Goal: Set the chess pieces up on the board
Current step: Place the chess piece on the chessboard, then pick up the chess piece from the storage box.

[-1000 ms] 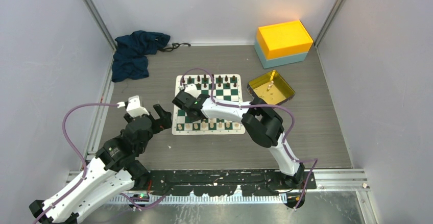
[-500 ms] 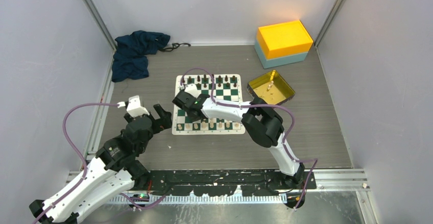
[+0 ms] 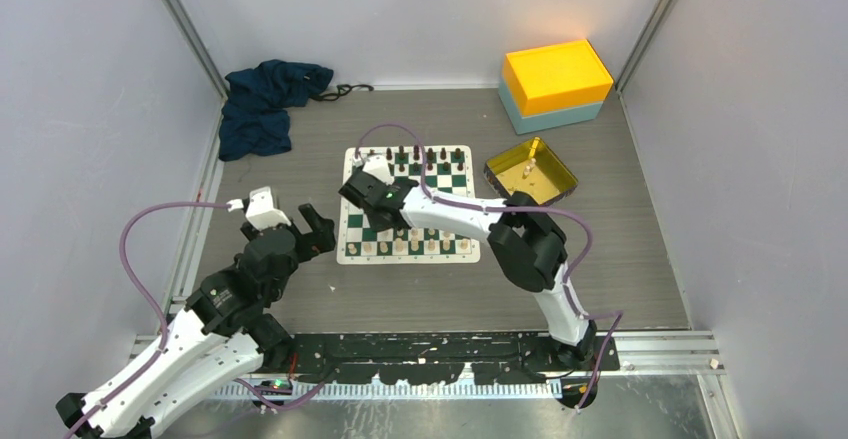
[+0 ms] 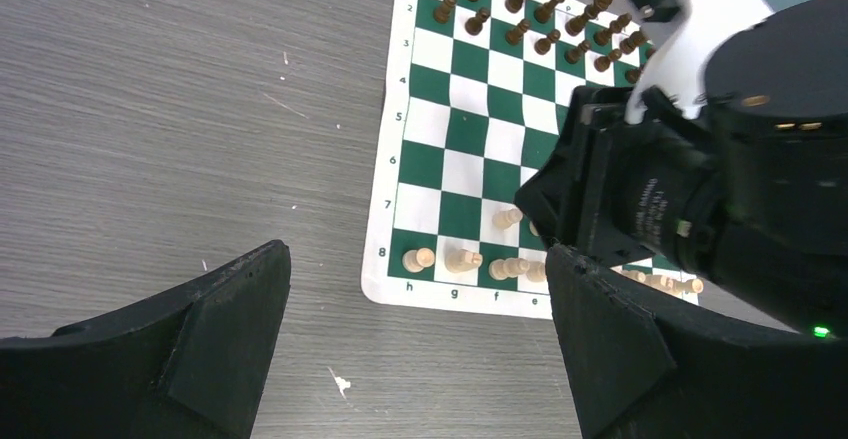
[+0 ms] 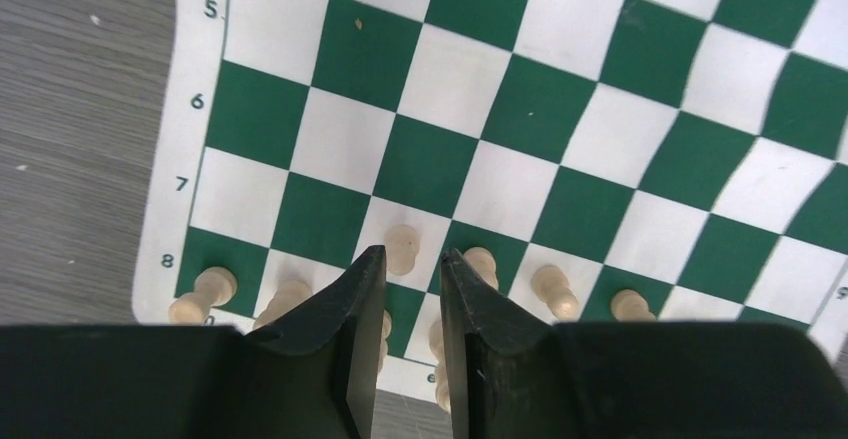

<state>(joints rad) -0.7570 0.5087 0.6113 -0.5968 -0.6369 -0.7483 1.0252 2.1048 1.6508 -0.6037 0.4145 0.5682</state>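
While the left gripper was held wide open and empty beside the board, the right gripper was pictured narrowly parted, gripping nothing, over a cream pawn; a straight lift was advised, sparing neighbouring chess pieces.

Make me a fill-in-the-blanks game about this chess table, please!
The board has white and ___ squares. The crumpled cloth is ___. A cream piece sits inside the gold ___. The left gripper has its jaws wide ___.
Missing words: green, blue, tray, open.
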